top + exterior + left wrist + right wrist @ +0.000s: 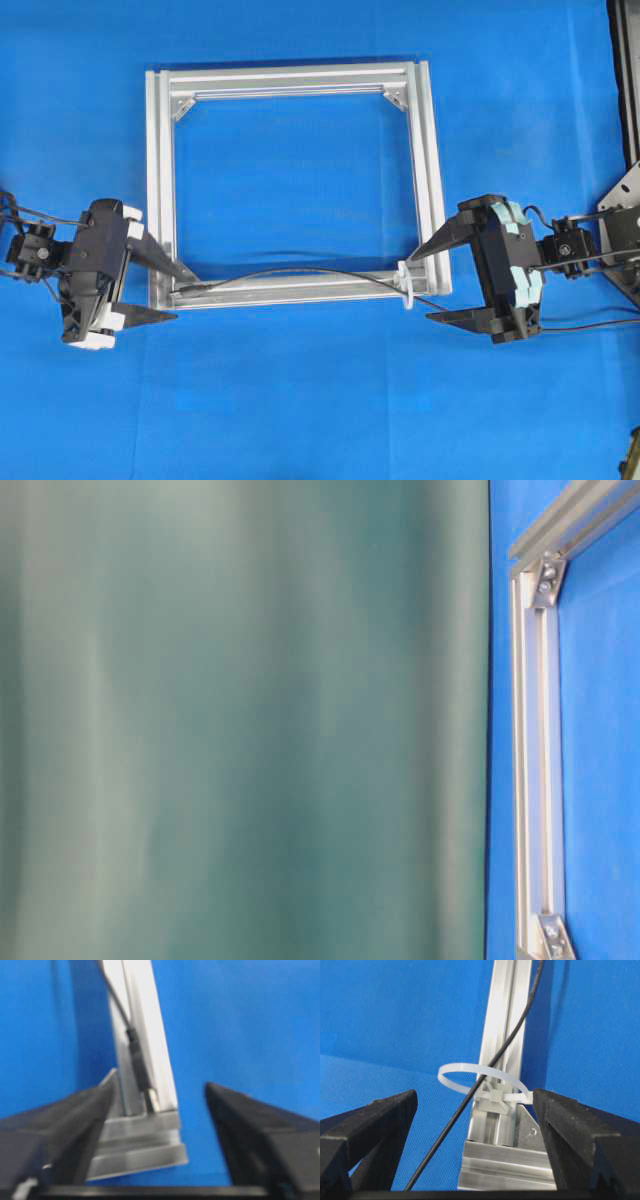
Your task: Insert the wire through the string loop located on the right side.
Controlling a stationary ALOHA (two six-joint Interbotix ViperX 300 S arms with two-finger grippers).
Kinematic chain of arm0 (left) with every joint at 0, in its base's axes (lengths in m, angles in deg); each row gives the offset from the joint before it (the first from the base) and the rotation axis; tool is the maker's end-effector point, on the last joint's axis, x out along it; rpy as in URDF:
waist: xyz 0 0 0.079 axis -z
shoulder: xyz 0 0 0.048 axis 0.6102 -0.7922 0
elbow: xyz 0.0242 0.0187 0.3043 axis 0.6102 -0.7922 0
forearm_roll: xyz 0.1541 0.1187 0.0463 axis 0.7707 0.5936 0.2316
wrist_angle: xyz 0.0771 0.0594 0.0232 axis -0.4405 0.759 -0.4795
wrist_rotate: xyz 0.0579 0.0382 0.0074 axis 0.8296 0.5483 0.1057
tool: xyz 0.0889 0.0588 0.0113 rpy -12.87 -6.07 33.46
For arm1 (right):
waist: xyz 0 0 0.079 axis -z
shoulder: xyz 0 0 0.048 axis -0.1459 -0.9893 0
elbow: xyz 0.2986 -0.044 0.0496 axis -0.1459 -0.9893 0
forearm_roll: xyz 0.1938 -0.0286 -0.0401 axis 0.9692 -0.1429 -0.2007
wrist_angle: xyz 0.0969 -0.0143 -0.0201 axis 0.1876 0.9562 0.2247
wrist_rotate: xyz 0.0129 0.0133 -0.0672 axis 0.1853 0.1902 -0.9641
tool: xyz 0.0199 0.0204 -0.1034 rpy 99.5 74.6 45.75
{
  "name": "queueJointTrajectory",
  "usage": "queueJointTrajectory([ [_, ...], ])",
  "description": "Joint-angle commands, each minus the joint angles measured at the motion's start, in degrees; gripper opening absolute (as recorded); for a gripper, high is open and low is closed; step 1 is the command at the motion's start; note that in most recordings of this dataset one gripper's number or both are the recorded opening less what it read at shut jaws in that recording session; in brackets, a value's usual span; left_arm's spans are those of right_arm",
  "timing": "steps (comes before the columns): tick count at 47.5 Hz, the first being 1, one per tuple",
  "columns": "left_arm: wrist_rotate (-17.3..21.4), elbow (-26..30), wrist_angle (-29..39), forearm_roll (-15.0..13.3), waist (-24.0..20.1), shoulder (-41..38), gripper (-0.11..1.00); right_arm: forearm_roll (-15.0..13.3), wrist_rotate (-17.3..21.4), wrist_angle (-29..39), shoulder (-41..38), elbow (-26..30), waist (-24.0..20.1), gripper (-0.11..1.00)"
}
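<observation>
The silver frame [300,76] lies flat on the blue cloth. The black wire [300,271] runs along its near rail, from the near left corner to the near right corner and on to the right. In the right wrist view the wire [512,1037] passes through the white string loop [465,1066], which stands on the rail. My right gripper [475,1095] is open, its fingers either side of the loop [408,287] and touching nothing. My left gripper [159,1087] is open around the frame's corner. The wire's plug [141,1071] lies loose in the rail groove there.
The frame's rail [540,730] and two corner brackets show at the right of the table-level view; a blurred green curtain [240,720] fills the rest. A black stand [626,80] rises at the far right edge. Blue cloth surrounds the frame.
</observation>
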Motion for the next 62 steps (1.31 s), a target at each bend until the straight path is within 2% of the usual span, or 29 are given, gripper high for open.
queueJointTrajectory([
  [1, 0.26, 0.62, -0.18, 0.09, -0.79, 0.79, 0.77, 0.18, 0.0, 0.0, 0.79, 1.05, 0.09, 0.89],
  [3, 0.26, 0.62, -0.18, 0.09, -1.05, 0.88, 0.86, 0.18, 0.0, 0.09, 0.88, 1.05, 0.09, 0.89],
  [5, 0.26, 0.62, -0.18, 0.09, -1.32, 0.88, 0.88, 0.18, 0.0, 0.09, 0.79, 1.05, 0.09, 0.89],
  [10, 0.26, 0.79, -0.18, 0.09, -1.76, 0.88, 0.83, 0.18, 0.0, 0.26, 0.88, 1.05, 0.09, 0.89],
  [26, 0.26, 2.9, 0.18, 0.09, -1.93, 4.31, 0.84, 0.18, 0.0, 1.58, 2.64, 1.23, 0.18, 0.89],
  [43, 1.14, 7.03, 2.02, 0.18, -2.99, 6.24, 0.84, -0.09, -0.18, 9.58, 11.07, 1.85, 2.37, 0.89],
  [62, 1.23, 7.47, 2.9, 0.18, -3.43, 6.59, 0.84, -0.18, -0.26, 10.81, 13.36, 1.67, 2.64, 0.89],
])
